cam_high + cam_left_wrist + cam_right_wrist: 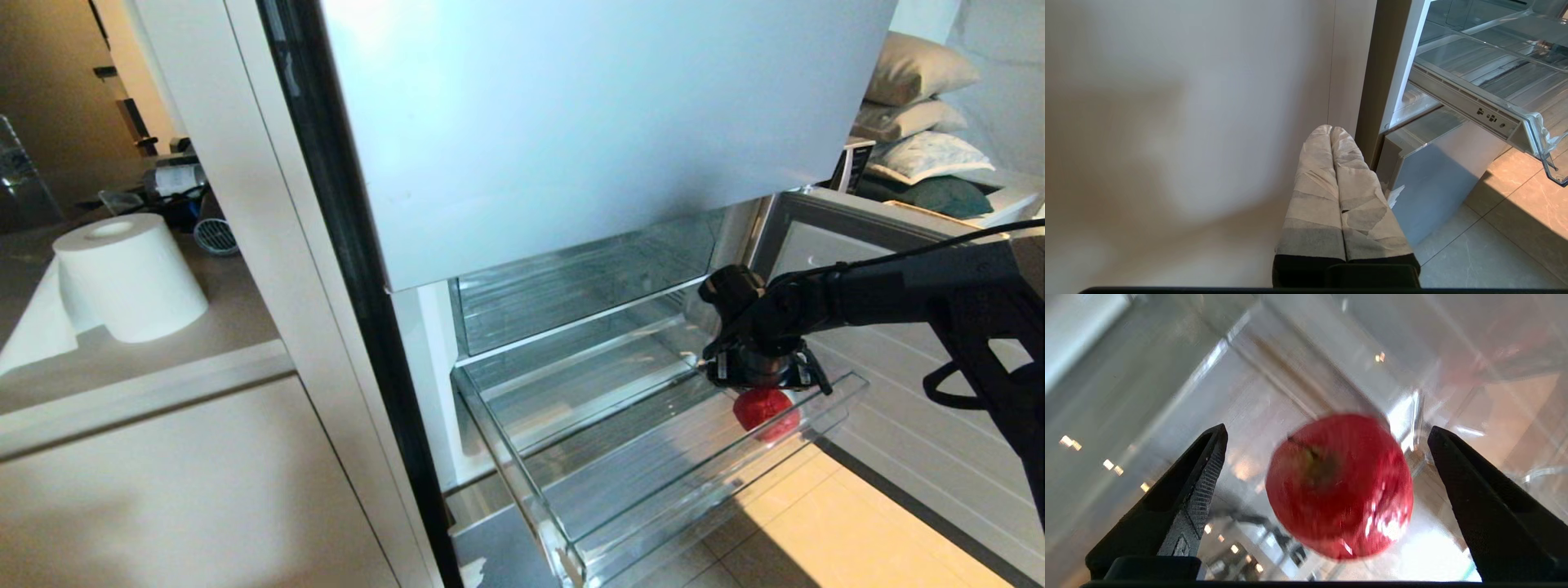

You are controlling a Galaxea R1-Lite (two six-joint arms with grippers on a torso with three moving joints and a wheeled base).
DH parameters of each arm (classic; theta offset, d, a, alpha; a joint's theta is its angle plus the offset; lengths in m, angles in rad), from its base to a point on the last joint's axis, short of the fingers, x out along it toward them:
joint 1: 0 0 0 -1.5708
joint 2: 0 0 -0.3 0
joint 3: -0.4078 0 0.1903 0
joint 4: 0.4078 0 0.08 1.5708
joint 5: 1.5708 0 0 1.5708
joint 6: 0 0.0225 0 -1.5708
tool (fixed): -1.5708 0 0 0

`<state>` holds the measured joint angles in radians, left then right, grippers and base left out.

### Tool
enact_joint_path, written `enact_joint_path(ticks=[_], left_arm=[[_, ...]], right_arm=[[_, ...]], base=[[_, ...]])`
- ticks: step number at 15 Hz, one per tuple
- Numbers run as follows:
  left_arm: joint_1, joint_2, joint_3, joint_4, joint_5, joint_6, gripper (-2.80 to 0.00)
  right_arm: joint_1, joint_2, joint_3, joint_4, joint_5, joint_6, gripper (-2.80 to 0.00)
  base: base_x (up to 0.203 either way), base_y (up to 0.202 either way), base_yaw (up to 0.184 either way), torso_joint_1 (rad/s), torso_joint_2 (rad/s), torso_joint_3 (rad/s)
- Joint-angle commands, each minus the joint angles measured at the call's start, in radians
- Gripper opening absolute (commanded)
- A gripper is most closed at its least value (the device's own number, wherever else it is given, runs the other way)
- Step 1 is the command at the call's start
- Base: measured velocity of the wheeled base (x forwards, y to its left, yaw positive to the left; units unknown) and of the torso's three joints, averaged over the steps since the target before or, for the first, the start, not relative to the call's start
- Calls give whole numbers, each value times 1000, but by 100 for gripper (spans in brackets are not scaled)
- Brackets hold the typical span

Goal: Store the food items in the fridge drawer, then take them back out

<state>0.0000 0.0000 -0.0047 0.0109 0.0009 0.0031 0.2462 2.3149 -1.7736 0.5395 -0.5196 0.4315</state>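
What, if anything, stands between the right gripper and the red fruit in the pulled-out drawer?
Nothing visible does. The right gripper hangs open directly above the red fruit, which lies on the floor of the fridge drawer near its front wall. The fruit shows clear between both fingers, touching neither.

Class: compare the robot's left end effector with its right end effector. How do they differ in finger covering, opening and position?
Covering: the left end effector has pale wrapped fingers; the right end effector has bare black ones.
Opening: left is shut, fingers together; right stands wide open.
Position: left is beside the cabinet, low by the fridge; right hovers over the red fruit in the fridge drawer.
Both hold nothing.
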Motion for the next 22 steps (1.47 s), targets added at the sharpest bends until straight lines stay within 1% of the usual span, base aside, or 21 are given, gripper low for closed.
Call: enact_joint_path(ticks=[1,3,8,11,17,18,19,21,22], left_arm=[[0,0,0,0,1,0,-280],[0,2,0,0,1,0,-280],[0,2,0,0,0,0,-280],[0,2,0,0,1,0,-280],[0,2,0,1,1,0,-280],[0,2,0,0,1,0,-280],[0,0,0,0,0,0,-280],[0,2,0,0,1,0,-280],[0,2,0,0,1,0,-280]], right_arm=[[3,-3,-1,34,-3,6,0],[5,-6,-1,50,-2,12,0],[36,-3,-12,134,0,87,0],[41,-3,-16,174,1,104,0],[39,0,-18,178,-4,108,0],[39,1,-20,178,-15,106,0],[39,1,-18,178,-27,103,-280],[39,3,-20,178,-33,96,-280],[39,4,-18,178,-50,95,-280]], base=[[0,0,0,0,0,0],[0,0,0,0,0,0],[0,0,0,0,0,0],[0,0,0,0,0,0],[0,0,0,0,0,0],[0,0,0,0,0,0],[0,0,0,0,0,0],[0,0,0,0,0,0],[0,0,0,0,0,0]])
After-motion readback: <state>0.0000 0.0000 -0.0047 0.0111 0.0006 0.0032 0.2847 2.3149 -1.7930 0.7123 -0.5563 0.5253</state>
